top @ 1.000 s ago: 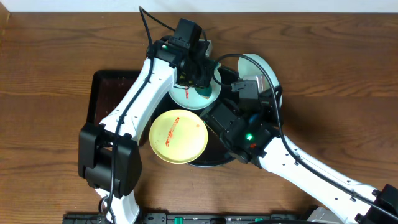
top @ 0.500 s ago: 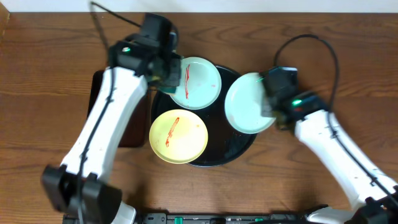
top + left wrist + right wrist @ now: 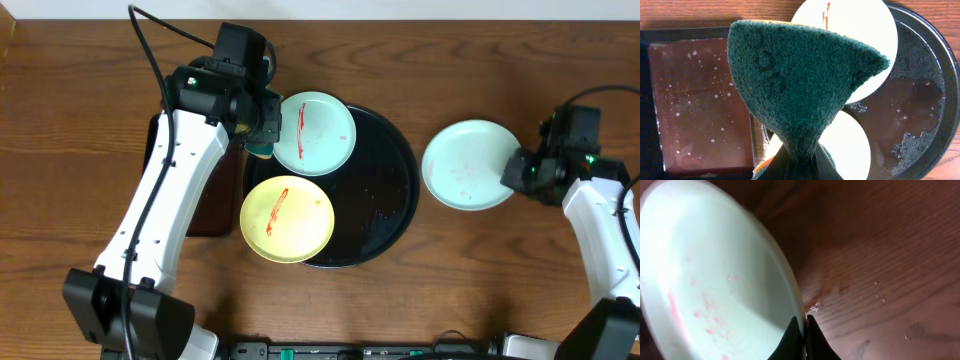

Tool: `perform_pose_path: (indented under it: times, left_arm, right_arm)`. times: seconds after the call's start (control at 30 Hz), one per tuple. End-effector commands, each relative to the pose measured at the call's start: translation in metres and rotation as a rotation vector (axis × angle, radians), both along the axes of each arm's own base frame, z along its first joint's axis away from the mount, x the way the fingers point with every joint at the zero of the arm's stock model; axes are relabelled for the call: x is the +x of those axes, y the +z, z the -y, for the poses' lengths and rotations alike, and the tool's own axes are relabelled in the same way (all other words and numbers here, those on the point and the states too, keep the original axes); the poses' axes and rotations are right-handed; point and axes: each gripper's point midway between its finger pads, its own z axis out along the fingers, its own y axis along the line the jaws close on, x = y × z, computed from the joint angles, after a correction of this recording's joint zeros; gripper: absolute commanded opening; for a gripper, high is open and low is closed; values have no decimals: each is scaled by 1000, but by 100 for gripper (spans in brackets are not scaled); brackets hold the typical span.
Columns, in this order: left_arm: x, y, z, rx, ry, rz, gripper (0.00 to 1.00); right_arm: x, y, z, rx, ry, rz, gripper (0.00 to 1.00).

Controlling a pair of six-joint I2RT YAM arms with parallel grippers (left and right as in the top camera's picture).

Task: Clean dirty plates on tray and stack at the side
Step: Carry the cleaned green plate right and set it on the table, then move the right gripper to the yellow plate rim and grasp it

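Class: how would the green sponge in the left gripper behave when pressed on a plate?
The dark green scouring sponge probably squashes easily: it pinches narrow where the left gripper clamps it. Likely light, fanning out unsupported. Its coarse face may drag, not slip.

A green sponge (image 3: 800, 85) (pinched at its lower end) hides part of a red-smeared plate (image 3: 860, 30) and rectangular tray (image 3: 695, 105).

Dark brown wood-grain table (image 3: 60, 120) — evenly lit, a pale strip (image 3: 420, 8) along its far edge
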Motion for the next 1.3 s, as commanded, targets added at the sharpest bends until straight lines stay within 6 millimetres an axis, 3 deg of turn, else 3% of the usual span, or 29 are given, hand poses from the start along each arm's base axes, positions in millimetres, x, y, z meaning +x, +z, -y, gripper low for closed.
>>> perform_pose_path:
  times: [0.0, 0.13, 0.3, 0.4, 0.5, 0.6, 0.67, 0.8, 1.0, 1.1, 1.17, 1.27]
  left_arm:
    - [0, -2, -5, 19, 16, -3, 8]
    - [2, -2, -5, 17, 16, 4, 8]
    - [2, -1, -5, 16, 16, 4, 7]
    - [3, -1, -5, 15, 16, 8, 7]
    - [4, 0, -4, 13, 16, 15, 7]
    - [4, 0, -4, 13, 17, 15, 7]
    - [4, -1, -4, 13, 17, 15, 8]
    - [6, -2, -4, 12, 17, 16, 7]
    - [10, -11, -3, 17, 18, -2, 8]
    - [11, -17, -2, 20, 22, -19, 7]
    - [12, -19, -2, 17, 33, -24, 8]
    - [13, -20, -2, 12, 45, -22, 7]
  right_arm:
    - [-11, -22, 5, 1, -16, -8, 1]
    - [-11, -45, 8, -20, -36, 36, 1]
    - [-14, -54, 22, -79, -109, 54, 3]
    - [-2, -45, 21, -58, -119, 99, 38]
    - [15, -23, 3, 49, -64, 140, 55]
    - [28, 8, -23, 166, 27, 162, 57]
    - [38, 32, -53, 253, 161, 203, 55]
    - [44, 55, -114, 395, 362, 268, 56]
    - [23, 30, -195, 438, 483, 135, 51]
    - [12, 10, -222, 452, 477, 48, 47]
    - [3, -6, -237, 455, 453, -20, 35]
    - [-8, -26, -257, 468, 450, -97, 27]
